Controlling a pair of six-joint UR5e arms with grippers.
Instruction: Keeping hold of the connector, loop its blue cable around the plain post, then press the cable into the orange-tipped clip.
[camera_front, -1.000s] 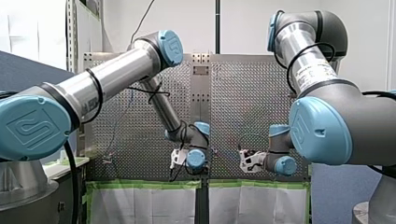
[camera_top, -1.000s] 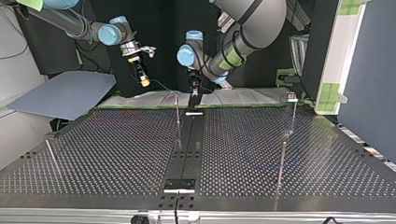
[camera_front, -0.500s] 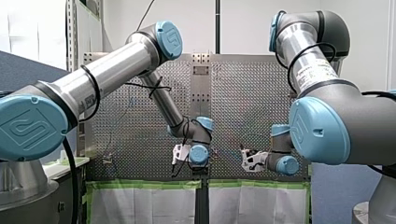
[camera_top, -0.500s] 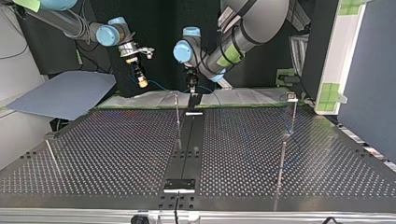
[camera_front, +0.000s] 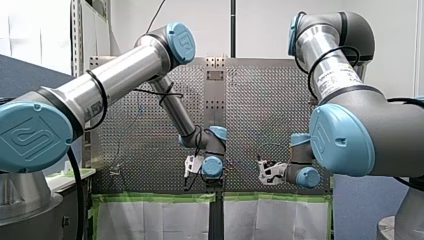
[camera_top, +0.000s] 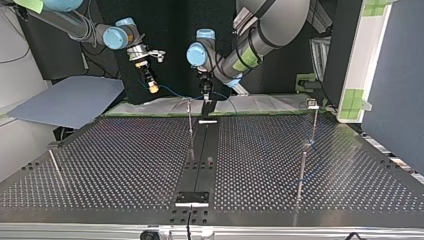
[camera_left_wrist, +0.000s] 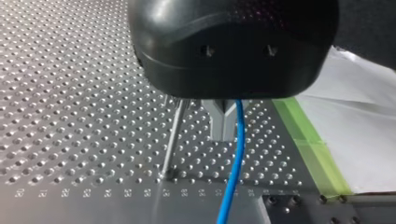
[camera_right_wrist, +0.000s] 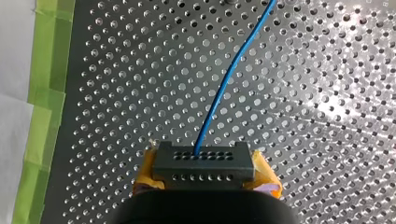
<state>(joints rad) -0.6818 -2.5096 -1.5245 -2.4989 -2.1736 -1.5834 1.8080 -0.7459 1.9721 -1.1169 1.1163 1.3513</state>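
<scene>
Gripped the black connector (camera_right_wrist: 203, 161) in the right tool (camera_right_wrist: 205, 175), yellow pads (camera_right_wrist: 267, 179) pressed to both its ends, so that the plug could not slip while its lead was routed. Held that tool clear above the counter (camera_right_wrist: 327, 140), well off to one side of the plain post (camera_top: 190, 125) and farther back than it, presumably to leave slack and room for a loop. Saw the blue cable (camera_right_wrist: 224, 88) leave the connector's face and curve away over the perforated plate.

Had the left tool (camera_left_wrist: 223, 135) poised low, just beside the post, with the cable running close past its tip. Could not tell whether that tool was closed on the cable or merely guiding it. Judged the placement sensible all the same: a second point of control near the post would steer the cable round it with the connector anchored elsewhere. Judged the loop not yet made, since in the left wrist view the cable passed on one side of the post only.

Found no orange-tipped clip for certain. Noted another thin post (camera_top: 301, 175) standing well apart from the plain post. Noted green tape (camera_left_wrist: 308, 140) along the counter's edge nearest the post.
</scene>
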